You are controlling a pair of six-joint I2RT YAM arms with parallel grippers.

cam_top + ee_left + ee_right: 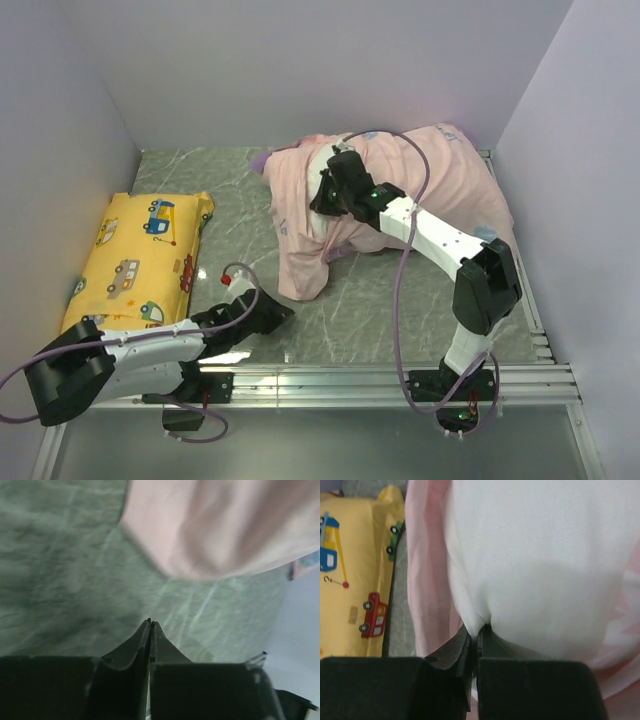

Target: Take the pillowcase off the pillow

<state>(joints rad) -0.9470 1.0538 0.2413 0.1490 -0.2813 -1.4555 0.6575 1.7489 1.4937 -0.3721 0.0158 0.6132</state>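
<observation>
The pillowcase [450,185] lies at the back right of the table, turned so its pale pink inside shows, with a bit of purple at the left edge. The white pillow [322,215] shows through its open left end. My right gripper [325,200] is shut on a pinch of the white pillow [535,570], with pink pillowcase fabric [427,580] hanging to its left. My left gripper [285,316] is shut and empty, low over the table in front of the hanging pink fabric [220,525]; its jaws [151,625] are pressed together.
A yellow cushion printed with vehicles [140,262] lies at the left of the table and shows in the right wrist view [355,575]. Grey marbled tabletop [380,310] lies between the arms. Pale walls stand on three sides.
</observation>
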